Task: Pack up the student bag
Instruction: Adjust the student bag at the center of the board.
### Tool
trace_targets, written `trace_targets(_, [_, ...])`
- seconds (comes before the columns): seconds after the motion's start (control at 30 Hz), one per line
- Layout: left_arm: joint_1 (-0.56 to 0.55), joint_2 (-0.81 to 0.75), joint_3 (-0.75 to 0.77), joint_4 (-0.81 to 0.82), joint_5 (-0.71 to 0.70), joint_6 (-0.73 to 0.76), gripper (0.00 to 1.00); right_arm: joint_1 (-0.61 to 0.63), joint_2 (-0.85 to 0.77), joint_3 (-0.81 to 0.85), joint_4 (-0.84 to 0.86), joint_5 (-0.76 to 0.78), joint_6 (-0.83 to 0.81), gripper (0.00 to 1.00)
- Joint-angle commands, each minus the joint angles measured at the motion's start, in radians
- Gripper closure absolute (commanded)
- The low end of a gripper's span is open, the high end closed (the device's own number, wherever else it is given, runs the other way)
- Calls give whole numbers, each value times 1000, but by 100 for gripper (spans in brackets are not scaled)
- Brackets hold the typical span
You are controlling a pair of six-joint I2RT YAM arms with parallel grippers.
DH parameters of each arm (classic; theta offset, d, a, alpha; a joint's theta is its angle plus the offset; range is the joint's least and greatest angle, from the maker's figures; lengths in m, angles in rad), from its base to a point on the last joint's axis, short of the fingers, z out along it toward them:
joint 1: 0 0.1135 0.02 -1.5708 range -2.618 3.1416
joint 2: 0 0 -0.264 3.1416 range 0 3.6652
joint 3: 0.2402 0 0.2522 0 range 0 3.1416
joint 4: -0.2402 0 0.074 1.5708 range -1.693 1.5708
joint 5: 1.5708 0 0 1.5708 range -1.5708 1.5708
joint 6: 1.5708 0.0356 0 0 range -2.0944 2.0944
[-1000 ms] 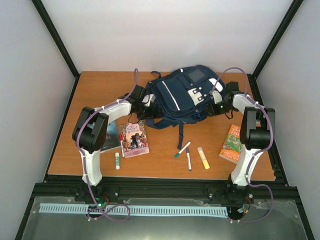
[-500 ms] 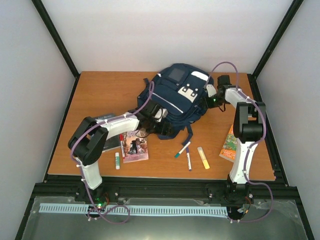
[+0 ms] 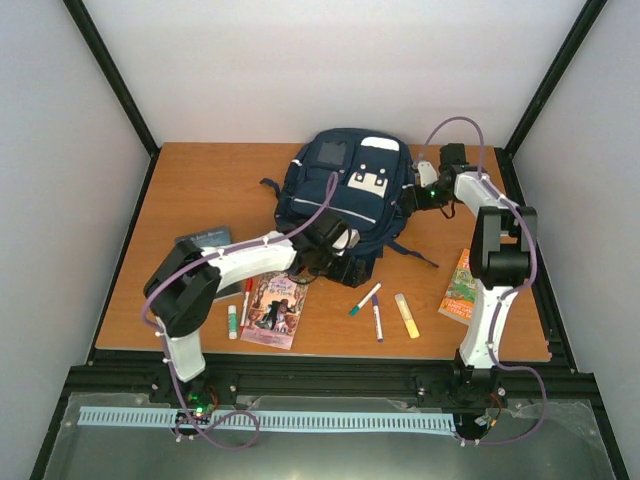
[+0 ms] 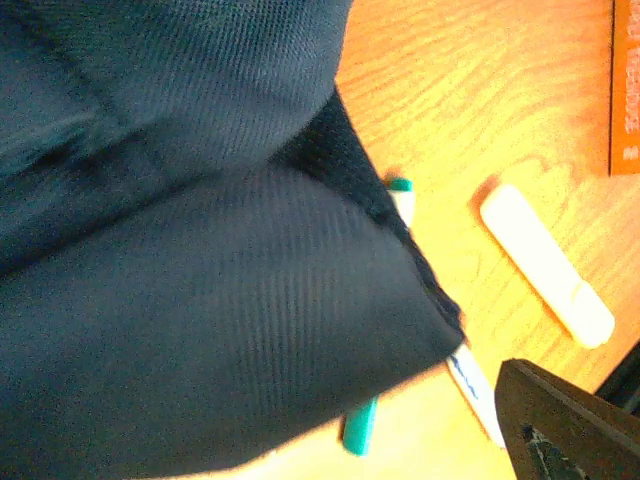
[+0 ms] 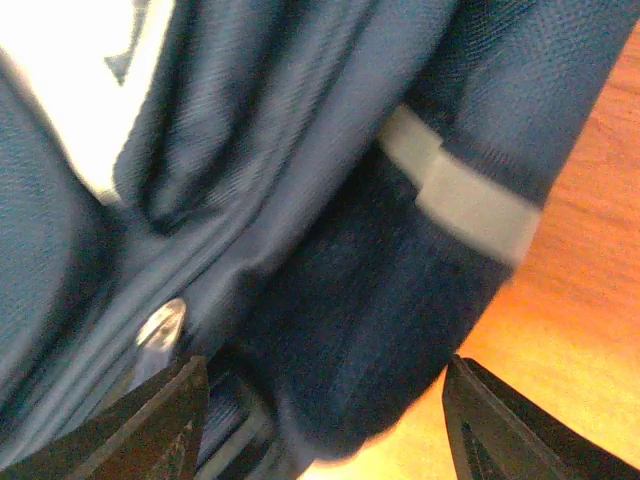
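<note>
Navy student bag (image 4: 200, 300) half-hides green marker (image 4: 361, 432); highlighter (image 4: 545, 265) near.

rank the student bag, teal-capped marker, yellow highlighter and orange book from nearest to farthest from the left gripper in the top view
From the left gripper:
1. student bag, right at the gripper, toward the back
2. teal-capped marker, just in front, slightly right
3. yellow highlighter, further right
4. orange book, by the right arm
</note>
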Motion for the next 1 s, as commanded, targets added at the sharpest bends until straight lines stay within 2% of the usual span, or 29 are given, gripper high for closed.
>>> trace_targets(0.0, [-5,-135,61,-148,-34,100,0,-12,-193,-80,-42,-49,-21,33])
trace_targets(0.17, [-3,-266,51,-270,-6,177,0,-12,-367,-252,-33,-40,-70,29])
trace_targets(0.3, [27,-385,8,-285,-69,164,0,-11,-483,-388,-39,-107,-96,30])
trace_targets(0.5, [288,-516,-103,-217,-171,41,0,-5,-654,-520,-65,-196,-137,32])
trace_targets(0.57, [368,-504,-127,-189,-155,18,0,-6,-692,-552,-62,-204,-133,33])
trace_targets(0.67, [432,-441,-139,-132,-138,1,0,-5,-725,-592,-52,-227,-129,36])
trace_targets(0.97, [446,-187,-189,153,141,-33,2,-6,-734,-676,-30,-274,-161,38])
